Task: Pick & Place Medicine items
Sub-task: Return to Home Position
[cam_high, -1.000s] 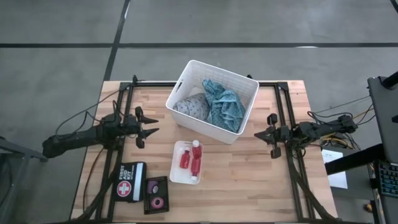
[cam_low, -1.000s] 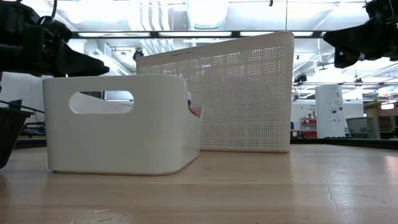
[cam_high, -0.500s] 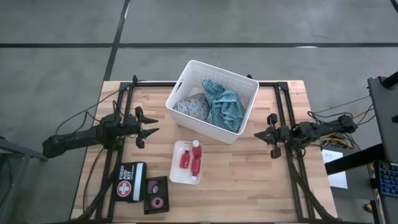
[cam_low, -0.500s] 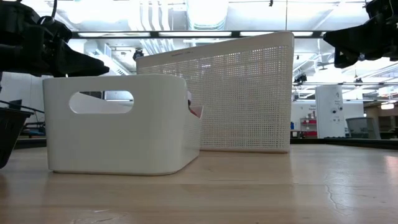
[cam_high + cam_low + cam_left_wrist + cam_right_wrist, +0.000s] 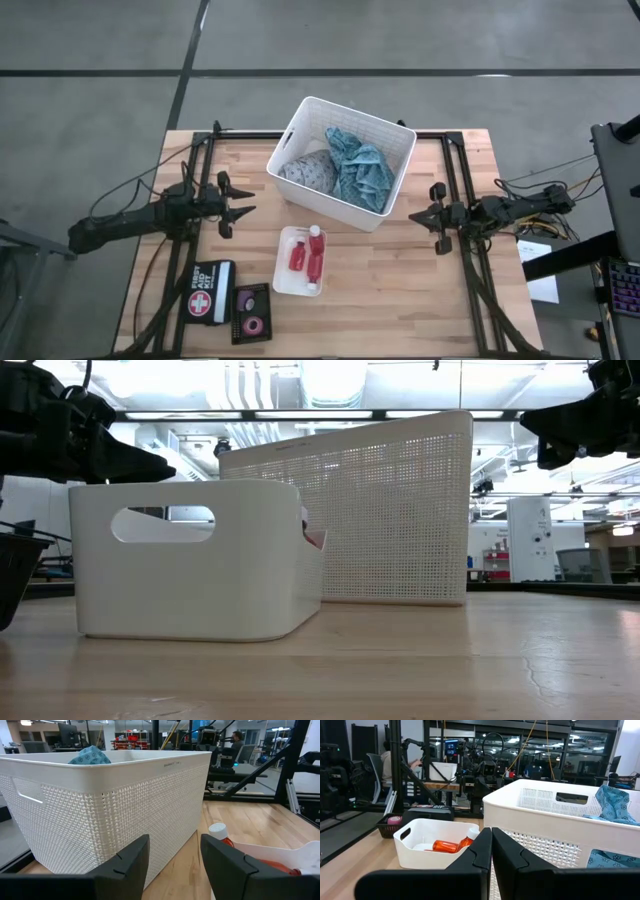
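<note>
My left claw (image 5: 240, 206) hung spread at the left edge of the table (image 5: 400, 300); my right claw (image 5: 416, 215) sat pressed together at the right edge. Seen from table height, the small bin (image 5: 279, 268) hid most of the red bottles (image 5: 316, 262).

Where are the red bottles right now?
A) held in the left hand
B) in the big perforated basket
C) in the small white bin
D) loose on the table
C: the high view shows the red bottles lying inside the small white bin, which sits on the table beside the big basket.
</note>
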